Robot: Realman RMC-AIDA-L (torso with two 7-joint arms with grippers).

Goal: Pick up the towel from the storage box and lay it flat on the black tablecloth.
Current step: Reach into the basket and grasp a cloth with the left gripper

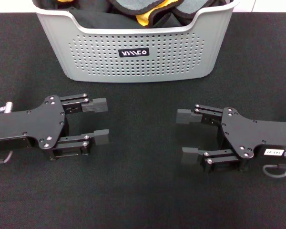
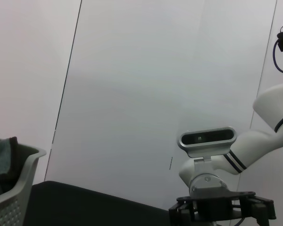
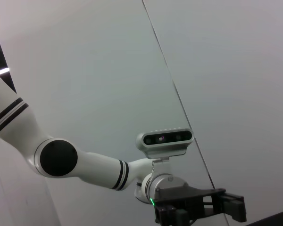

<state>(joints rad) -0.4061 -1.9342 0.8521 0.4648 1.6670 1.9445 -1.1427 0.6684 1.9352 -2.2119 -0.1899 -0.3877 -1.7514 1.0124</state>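
Towel (image 1: 144,18): bunched inside the storage box (image 1: 133,59), a yellow fold showing among grey and black cloth; none of it lies outside.
Storage box: upright at the far edge of the black tablecloth (image 1: 143,191), label facing the robot.
Left hand (image 1: 100,121): well above the tablecloth, near side of the box, fingers spread wide, holding nothing.
Right hand (image 1: 187,136): mirrored opposite the left, well apart from it, fingers likewise wide, empty.
Wrist views: each shows only the other arm and a pale wall; the left wrist view catches a corner of the box.
Step in hand: judged as the start; the pick has not begun.
Next move: one hand must rise over the rim, descend onto the yellow fold and close on that cloth alone.
Risk: the neighbouring black cloths could be caught with it.
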